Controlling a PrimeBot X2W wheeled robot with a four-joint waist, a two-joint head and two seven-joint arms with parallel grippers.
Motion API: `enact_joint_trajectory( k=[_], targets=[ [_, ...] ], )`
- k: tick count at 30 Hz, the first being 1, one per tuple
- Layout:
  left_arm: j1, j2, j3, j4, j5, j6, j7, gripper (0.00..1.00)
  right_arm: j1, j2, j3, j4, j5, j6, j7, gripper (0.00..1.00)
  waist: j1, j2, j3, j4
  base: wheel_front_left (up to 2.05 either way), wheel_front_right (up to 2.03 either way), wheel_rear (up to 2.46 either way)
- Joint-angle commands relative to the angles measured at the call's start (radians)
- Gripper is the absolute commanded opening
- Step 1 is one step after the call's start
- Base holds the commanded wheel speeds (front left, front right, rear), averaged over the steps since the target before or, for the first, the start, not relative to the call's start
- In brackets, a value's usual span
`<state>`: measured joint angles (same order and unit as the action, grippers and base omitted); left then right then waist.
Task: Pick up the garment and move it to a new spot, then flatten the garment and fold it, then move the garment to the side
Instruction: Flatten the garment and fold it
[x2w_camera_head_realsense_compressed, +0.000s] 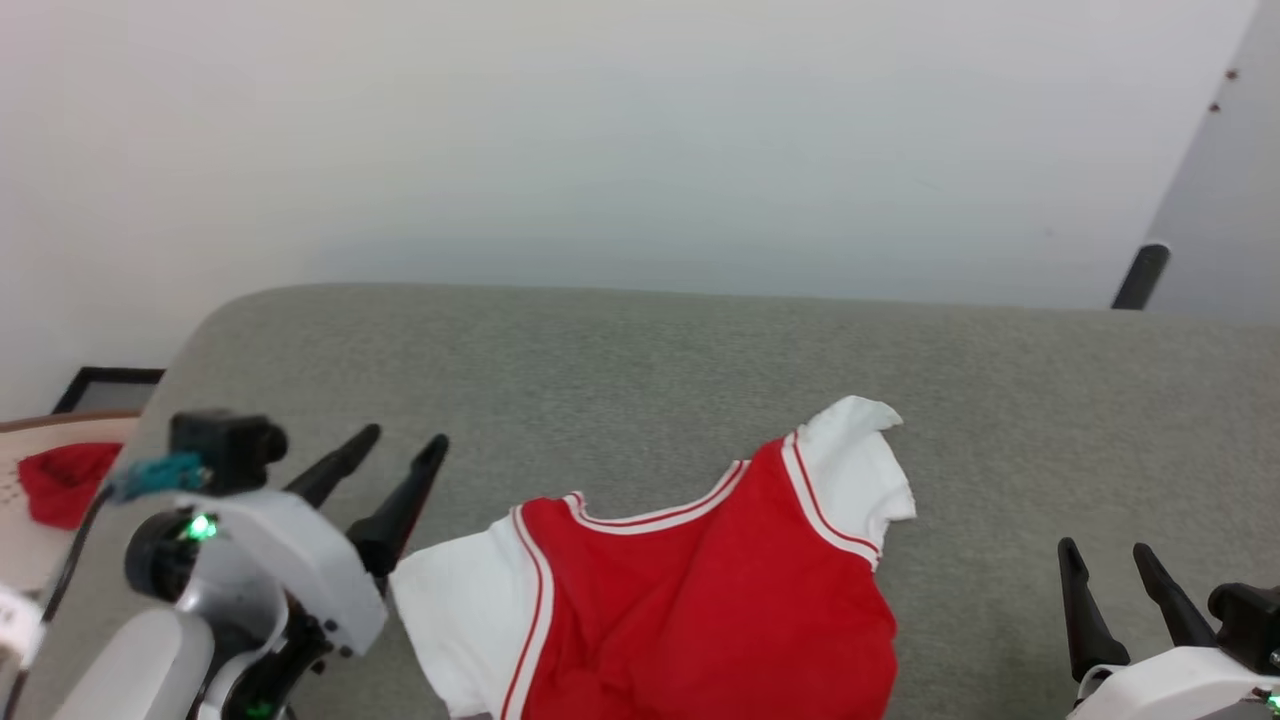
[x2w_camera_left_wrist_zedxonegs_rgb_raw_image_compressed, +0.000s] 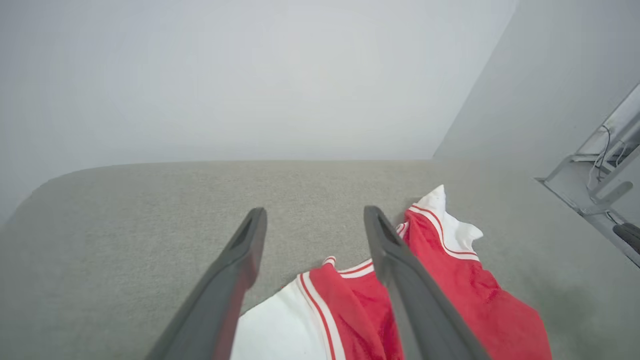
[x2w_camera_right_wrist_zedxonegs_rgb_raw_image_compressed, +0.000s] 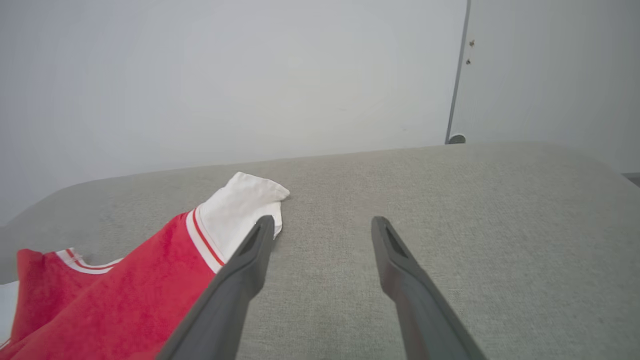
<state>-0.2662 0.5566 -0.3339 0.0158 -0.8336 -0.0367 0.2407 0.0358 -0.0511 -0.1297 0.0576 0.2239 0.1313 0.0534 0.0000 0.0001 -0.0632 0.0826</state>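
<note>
the garment (x2w_camera_head_realsense_compressed: 700, 600) lies rumpled on the grey bench (x2w_camera_head_realsense_compressed: 600, 360) between the left pincer (x2w_camera_head_realsense_compressed: 405, 436) and right pincer (x2w_camera_head_realsense_compressed: 1104, 548), both spread wide

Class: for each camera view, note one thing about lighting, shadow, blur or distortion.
Head view: soft, even light, little shadow around the garment. Left wrist view: near fingers blurred, one tinted red. Right wrist view: grey surface's far edge looks bowed, likely wide-angle distortion.

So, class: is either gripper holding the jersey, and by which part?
Nothing is held: left gripper and right gripper stand open; the red jersey lies loose.
</note>
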Motion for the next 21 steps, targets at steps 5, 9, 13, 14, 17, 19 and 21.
enact_joint_trajectory(
  k=[5, 9, 13, 14, 17, 19, 21],
  targets=[
    [0.059, -0.011, 0.031, 0.034, 0.017, -0.006, -0.108, 1.00, 0.019, 0.001, -0.005, -0.007, 0.004, -0.001, 0.004, 1.00, 0.0000, -0.0001, -0.010, 0.046, 0.00, 0.00, 0.00],
    [0.083, -0.017, 0.042, 0.053, 0.005, -0.010, -0.139, 1.00, 0.016, 0.001, -0.007, -0.005, 0.002, -0.001, 0.004, 1.00, 0.0000, -0.0001, -0.007, 0.062, 0.00, 0.00, 0.00],
    [0.080, -0.011, 0.056, 0.063, -0.004, -0.015, -0.154, 1.00, 0.007, 0.001, -0.003, -0.005, 0.000, -0.001, 0.006, 1.00, 0.0000, -0.0001, 0.000, 0.070, 0.00, 0.00, 0.00],
    [0.076, -0.008, 0.060, 0.064, -0.006, -0.016, -0.155, 1.00, 0.005, 0.001, -0.001, -0.006, 0.000, -0.001, 0.006, 1.00, 0.0000, -0.0001, 0.003, 0.070, 0.00, 0.00, 0.00],
    [0.059, 0.002, 0.065, 0.069, -0.016, -0.023, -0.144, 1.00, -0.004, 0.001, 0.006, -0.011, -0.003, -0.001, 0.007, 1.00, 0.0000, -0.0001, 0.015, 0.069, 0.00, 0.00, 0.00],
    [0.040, 0.017, 0.058, 0.085, 0.003, -0.007, -0.121, 1.00, -0.007, 0.001, 0.011, -0.013, -0.005, -0.001, 0.011, 1.00, 0.0000, -0.0001, 0.026, 0.066, 0.00, 0.00, 0.00],
    [0.011, 0.014, 0.045, 0.098, -0.013, -0.008, -0.079, 1.00, -0.011, 0.000, 0.016, -0.015, -0.007, -0.001, 0.015, 1.00, 0.0000, -0.0001, 0.040, 0.061, 0.00, 0.00, 0.00]
  ],
)
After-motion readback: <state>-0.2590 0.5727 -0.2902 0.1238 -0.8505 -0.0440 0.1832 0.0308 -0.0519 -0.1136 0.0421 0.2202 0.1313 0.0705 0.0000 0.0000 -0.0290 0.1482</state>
